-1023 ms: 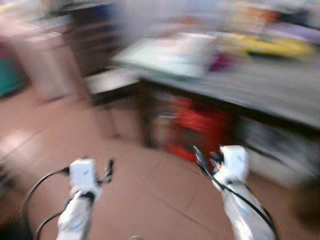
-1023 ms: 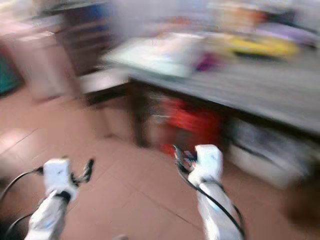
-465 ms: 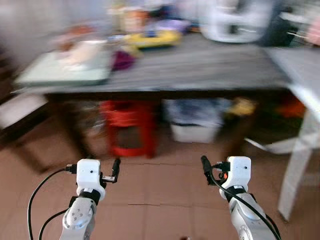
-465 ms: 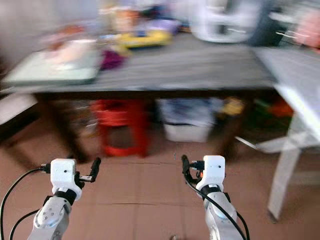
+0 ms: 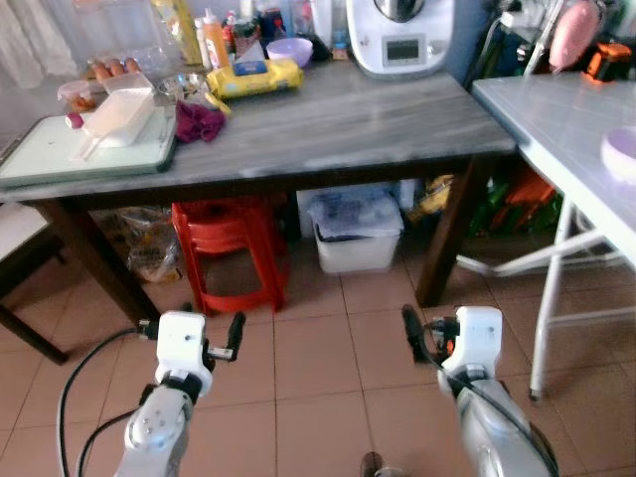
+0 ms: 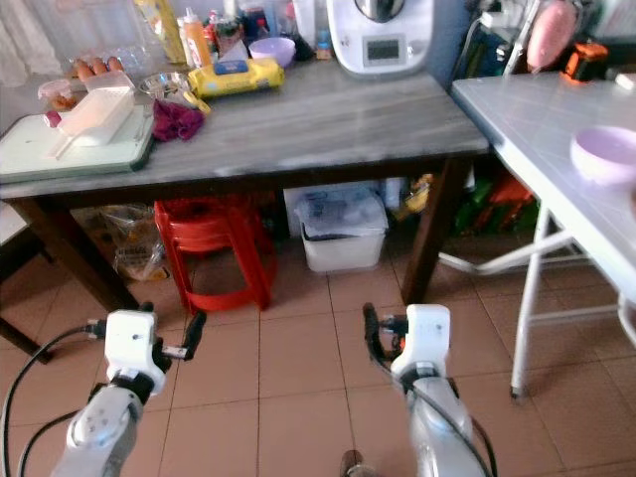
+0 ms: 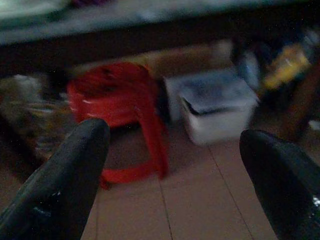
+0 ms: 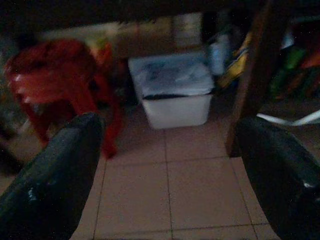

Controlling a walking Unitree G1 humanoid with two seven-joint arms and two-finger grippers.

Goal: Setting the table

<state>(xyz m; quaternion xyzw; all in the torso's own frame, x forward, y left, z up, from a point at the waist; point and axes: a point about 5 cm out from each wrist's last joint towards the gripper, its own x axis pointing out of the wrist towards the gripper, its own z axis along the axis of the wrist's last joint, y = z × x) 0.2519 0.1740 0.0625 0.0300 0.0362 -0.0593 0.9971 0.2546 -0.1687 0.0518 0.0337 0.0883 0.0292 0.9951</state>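
Faces a long table (image 5: pixel 348 119) with a smooth grey stone-look top and dark, square wooden legs.

Holds the left gripper (image 5: pixel 234 333) low in front of the table, over the matt terracotta floor tiles (image 5: pixel 318 363), with nothing in it. Shows, in the left wrist view, two blunt, rounded black fingers (image 7: pixel 70 170) spread wide apart. Holds the right gripper (image 5: pixel 412 328) at the same height in front of the table, also with nothing in it. Shows its rubbery black fingers (image 8: pixel 60 165) spread just as wide.

On the table's far edge:
- a round purple bowl (image 5: pixel 289 50)
- a soft yellow wipes pack (image 5: pixel 253 77) just beside the bowl
- a glossy white appliance (image 5: pixel 399 35) with a small display
- a cluster of plastic bottles (image 5: pixel 214 38)

On the table's left end:
- a flat pale-green board (image 5: pixel 50 159)
- a clear, boxy plastic container (image 5: pixel 117 107) lying on the board
- a crumpled magenta cloth (image 5: pixel 199 121) touching the board's edge

Under the table:
- a stack of ribbed red plastic stools (image 5: pixel 231 248)
- a white lidded bin (image 5: pixel 356 231), rectangular, just beside the stools

To the right of the table, with a narrow gap between them, a white folding table (image 5: pixel 556 119) on thin tubular metal legs. On it, near its front edge and well apart from the grey table, a shallow lilac bowl (image 6: pixel 606 154), smooth and round.
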